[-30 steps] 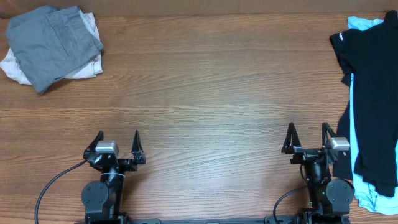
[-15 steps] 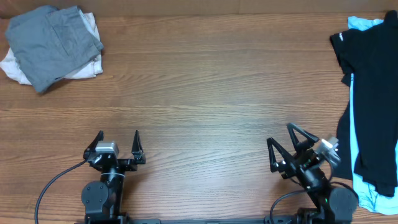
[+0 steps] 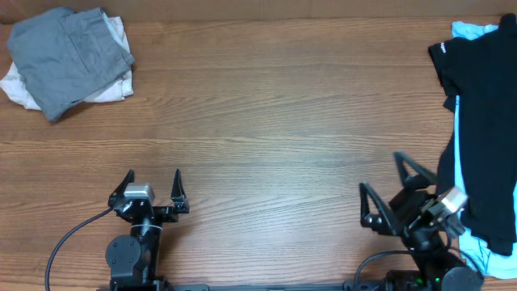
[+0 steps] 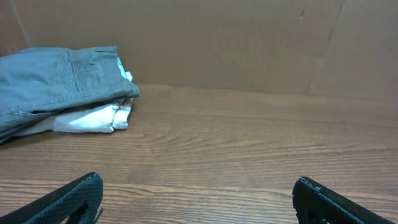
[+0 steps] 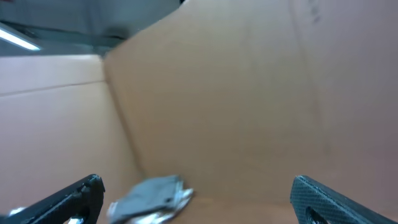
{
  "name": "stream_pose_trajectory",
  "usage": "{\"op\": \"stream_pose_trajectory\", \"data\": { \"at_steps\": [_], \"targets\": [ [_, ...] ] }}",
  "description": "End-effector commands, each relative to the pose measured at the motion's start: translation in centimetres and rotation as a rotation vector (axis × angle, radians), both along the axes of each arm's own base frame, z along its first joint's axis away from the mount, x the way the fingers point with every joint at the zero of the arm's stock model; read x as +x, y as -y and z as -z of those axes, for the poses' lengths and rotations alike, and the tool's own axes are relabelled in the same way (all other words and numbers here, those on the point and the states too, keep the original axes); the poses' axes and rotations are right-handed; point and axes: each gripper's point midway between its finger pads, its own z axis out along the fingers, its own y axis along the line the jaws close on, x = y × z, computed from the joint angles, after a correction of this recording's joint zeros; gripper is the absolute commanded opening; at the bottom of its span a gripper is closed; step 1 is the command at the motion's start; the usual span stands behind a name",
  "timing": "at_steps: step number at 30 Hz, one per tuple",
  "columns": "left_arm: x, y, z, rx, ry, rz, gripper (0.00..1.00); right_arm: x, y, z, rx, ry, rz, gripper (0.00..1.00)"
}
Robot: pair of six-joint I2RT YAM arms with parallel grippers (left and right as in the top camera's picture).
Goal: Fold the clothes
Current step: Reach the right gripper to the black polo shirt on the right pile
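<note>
Overhead, right gripper [image 3: 380, 170], open, has tilted away from black T-shirt [image 3: 485, 121].

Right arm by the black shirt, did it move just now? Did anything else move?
Yes. The right gripper swung round to its left and tipped upward, so its open fingers now point up-left in the overhead view. It grabbed nothing. The left gripper, also open, the black T-shirt, the light-blue shirt and the grey and white pile stayed put.
</note>
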Motion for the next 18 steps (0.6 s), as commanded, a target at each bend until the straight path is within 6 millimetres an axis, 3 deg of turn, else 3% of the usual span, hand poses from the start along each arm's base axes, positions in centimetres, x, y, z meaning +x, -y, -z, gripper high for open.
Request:
{"op": "stream_pose_trajectory", "data": {
  "at_steps": [1,4,9,15,18],
  "targets": [
    [0.0,-0.2,0.0,0.023,0.009,-0.009,1.00,0.7,1.4,-4.7,-0.095,0.087,0.149,1.00],
    [0.0,-0.2,0.0,0.023,0.009,-0.009,1.00,3.5,2.5,-6.6,-0.127,0.017,0.229,1.00],
    [0.0,-0.2,0.0,0.023,0.009,-0.009,1.00,11.7,6.3,-6.7,-0.221,-0.256,0.445,1.00],
    [0.0,-0.2,0.0,0.023,0.009,-0.009,1.00,22.0,10.0,-1.9,-0.436,-0.731,0.517,1.00],
    [0.0,-0.2,0.0,0.023,0.009,-0.009,1.00,26.0,12.5,1.2,-0.505,-0.958,0.519,1.00]
  ]
}}
